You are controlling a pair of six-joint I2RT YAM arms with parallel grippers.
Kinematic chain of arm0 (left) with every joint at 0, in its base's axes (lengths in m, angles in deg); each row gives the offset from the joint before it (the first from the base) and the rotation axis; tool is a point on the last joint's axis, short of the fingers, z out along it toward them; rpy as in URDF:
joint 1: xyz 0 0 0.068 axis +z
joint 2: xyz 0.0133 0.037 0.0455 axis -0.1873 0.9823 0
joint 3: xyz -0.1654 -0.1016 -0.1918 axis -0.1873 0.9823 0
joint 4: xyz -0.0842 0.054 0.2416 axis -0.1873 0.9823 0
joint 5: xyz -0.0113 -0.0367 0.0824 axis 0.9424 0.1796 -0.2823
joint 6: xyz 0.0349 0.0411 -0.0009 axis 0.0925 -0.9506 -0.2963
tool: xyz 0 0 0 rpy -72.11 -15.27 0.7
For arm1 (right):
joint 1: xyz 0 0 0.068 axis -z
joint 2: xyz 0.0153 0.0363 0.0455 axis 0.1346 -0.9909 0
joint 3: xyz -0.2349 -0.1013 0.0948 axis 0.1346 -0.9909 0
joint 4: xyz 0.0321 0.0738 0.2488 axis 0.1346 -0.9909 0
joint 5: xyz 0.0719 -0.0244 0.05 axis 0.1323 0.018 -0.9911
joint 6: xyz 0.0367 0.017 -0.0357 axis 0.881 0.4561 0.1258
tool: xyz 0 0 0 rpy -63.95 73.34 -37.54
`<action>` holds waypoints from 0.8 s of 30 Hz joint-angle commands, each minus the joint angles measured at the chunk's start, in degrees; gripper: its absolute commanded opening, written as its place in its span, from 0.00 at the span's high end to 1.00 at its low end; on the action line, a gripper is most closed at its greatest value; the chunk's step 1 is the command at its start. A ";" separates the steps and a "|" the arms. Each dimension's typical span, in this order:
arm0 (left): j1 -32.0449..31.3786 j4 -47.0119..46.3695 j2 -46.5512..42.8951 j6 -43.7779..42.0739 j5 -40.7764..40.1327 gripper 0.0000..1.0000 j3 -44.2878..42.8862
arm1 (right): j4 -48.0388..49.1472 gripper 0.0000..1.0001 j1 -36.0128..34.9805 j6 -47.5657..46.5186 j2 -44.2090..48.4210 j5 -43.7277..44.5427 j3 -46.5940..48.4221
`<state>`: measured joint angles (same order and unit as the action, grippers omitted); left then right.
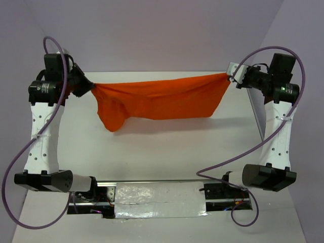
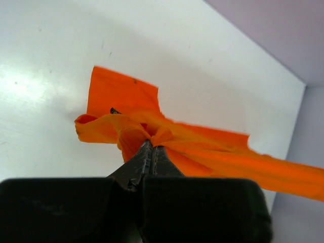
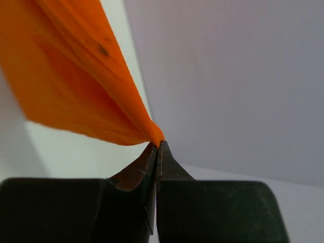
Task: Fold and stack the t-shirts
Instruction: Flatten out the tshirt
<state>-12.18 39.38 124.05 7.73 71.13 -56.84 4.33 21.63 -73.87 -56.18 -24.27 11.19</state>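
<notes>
**T-shirt** [image 1: 162, 101]: orange, hung in the air between the two arms, in the upper middle of the top view, over the far half of the table [image 1: 167, 152].
- The long axis runs left to right across the frame, nearly level, with the right end a shade higher.
- The top edge is taut. The lower edge sags, deepest in a pouch at the cloth's lower left.
- I cannot tell from above whether that pouch touches the table. A soft shadow [image 1: 152, 124] lies under the cloth.

**Left gripper** [image 1: 86, 87]: upper left of the top view.
- The jaws are pressed together on a bunched wad of fabric.
- The wrist view shows cloth puffing out around the tips and a flap standing above them. The rest streams off to the right of that frame.

**Right gripper** [image 1: 230, 76]: upper right of the top view.
- The jaws are closed on a thin corner point of the cloth.
- The wrist view shows fabric fanning up and to the left from the tips.

**Relation:** each claw has cloth right at its tips, and the shirt spans inward from both. Neither arm is nearer, since each holds one end.

**Room:**
- Bare white table is open from the cloth down to the arm bases at the bottom of the frame.
- The walls [image 1: 152, 35] sit close behind the cloth and outside each gripper, so there is little slack for stretching wider.

**Judgement:** the lay-down likely goes downward and toward the lower frame. The left claw's bulky hold risks a crumpled corner once the cloth is set down.
</notes>
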 commanded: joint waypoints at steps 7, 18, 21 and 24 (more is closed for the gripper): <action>5.52 -11.44 3.12 4.51 12.21 1.00 -10.33 | 26.84 1.00 2.11 17.16 4.87 -0.20 -1.63; 7.80 -23.14 -0.13 10.40 18.99 1.00 -6.47 | 46.54 1.00 2.54 29.04 9.18 0.86 -7.35; 8.33 -23.67 -0.57 10.84 19.87 1.00 -5.85 | 45.32 1.00 2.72 29.30 8.39 0.86 -5.95; 8.51 -24.28 -1.27 11.54 20.74 1.00 -4.89 | 46.19 1.00 3.16 29.92 8.74 0.24 -6.30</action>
<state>-4.38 20.54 125.19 17.45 89.73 -62.00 45.44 23.86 -46.29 -48.48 -24.71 4.24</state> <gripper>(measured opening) 0.022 0.010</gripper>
